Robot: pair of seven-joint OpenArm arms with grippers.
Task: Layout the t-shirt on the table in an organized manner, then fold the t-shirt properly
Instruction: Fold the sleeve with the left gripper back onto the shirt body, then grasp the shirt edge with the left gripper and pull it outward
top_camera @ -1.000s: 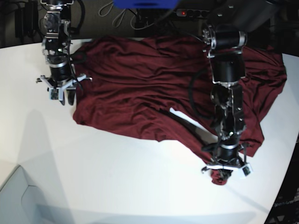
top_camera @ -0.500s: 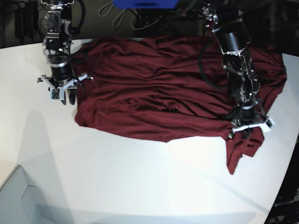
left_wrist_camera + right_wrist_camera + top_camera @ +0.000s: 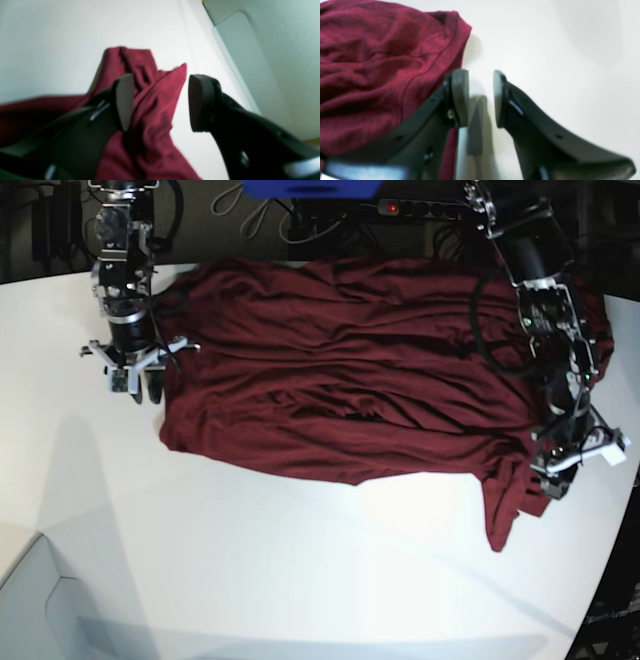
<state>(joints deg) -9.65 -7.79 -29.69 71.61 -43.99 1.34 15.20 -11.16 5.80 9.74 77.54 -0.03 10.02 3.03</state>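
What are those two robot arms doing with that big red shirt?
They are spreading the t-shirt flat on the table before folding it. The left hand has its fingers apart over a bunched corner, with cloth between them but not pinched. The right hand sits open beside the opposite edge, holding nothing.

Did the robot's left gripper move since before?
Yes. The left gripper swung up and right, from the white table's near edge toward its right edge.
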